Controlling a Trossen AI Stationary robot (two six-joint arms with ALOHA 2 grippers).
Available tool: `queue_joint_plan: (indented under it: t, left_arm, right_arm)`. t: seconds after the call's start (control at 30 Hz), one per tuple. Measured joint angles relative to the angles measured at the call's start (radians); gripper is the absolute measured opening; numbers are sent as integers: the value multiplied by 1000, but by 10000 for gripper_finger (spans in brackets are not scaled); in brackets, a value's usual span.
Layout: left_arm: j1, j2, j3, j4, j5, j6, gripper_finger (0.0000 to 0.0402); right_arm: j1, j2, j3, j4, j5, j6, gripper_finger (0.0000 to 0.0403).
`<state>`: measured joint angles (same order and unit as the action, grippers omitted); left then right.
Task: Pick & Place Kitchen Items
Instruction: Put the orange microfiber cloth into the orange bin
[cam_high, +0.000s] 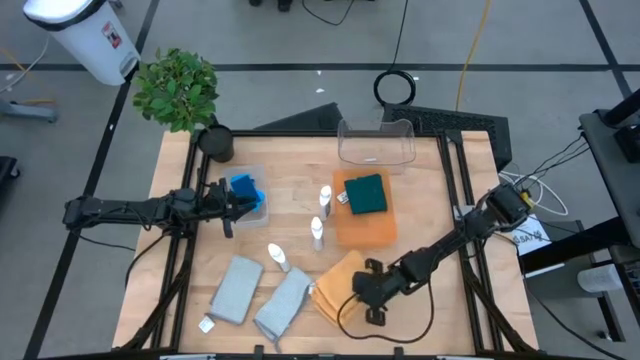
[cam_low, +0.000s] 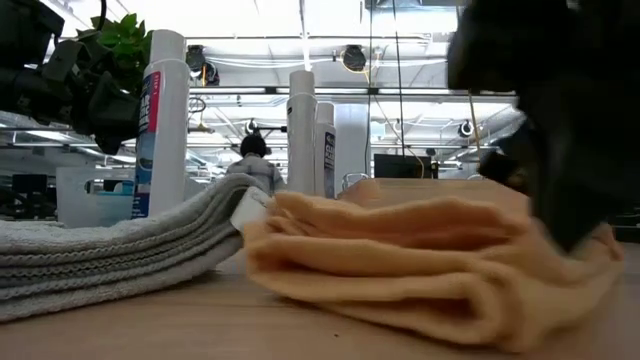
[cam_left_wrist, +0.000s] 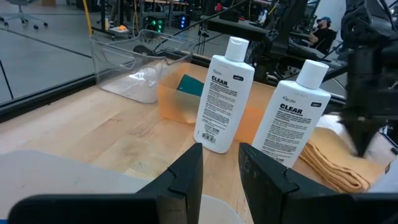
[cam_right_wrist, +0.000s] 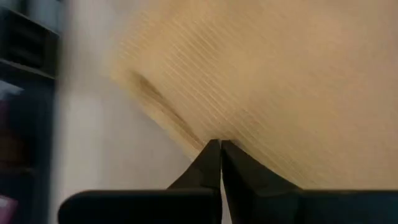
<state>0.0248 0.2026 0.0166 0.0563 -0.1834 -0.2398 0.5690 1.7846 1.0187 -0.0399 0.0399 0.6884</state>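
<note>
Near the front edge of the wooden surface (cam_high: 420, 180), the right pincer (cam_high: 368, 292) is moving shut just above the folded orange cloth (cam_high: 335, 285), its fingertips pressed together. Two folded grey cloths (cam_high: 260, 297) lie just left of the orange one. One white bottle (cam_high: 278, 258) stands upright beside them; two more white bottles (cam_high: 321, 214) stand upright farther back, next to the orange tray (cam_high: 365, 228), which holds a dark green cloth (cam_high: 366, 194). On the left, the left pincer (cam_high: 228, 205) hovers at a clear bin (cam_high: 256, 213) containing blue sponges (cam_high: 245, 187); its fingers (cam_left_wrist: 186, 177) stand slightly apart, and I cannot tell whether they hold anything. Another clear bin (cam_high: 376, 145) sits at the far edge, a potted plant (cam_high: 178, 88) at the far left corner.
</note>
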Motion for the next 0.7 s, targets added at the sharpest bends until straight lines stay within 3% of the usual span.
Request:
queue_joint_plan:
  t: [0.13,0.27,0.47,0.6,0.7]
  left_arm:
    - [0,0,0,0,0,0,108]
    - [0,0,0,-1,1,0,108]
    - [0,0,0,0,1,0,108]
    - [0,0,0,0,0,0,108]
    - [0,0,0,0,0,0,108]
  right_arm:
    - [16,-68,3,66,2,-149,1]
    - [26,-127,3,22,64,-373,1]
    - [-49,-154,3,-234,60,-827,0]
    - [-124,-130,6,-283,-48,-907,0]
    - [-143,-93,3,-366,-63,-895,0]
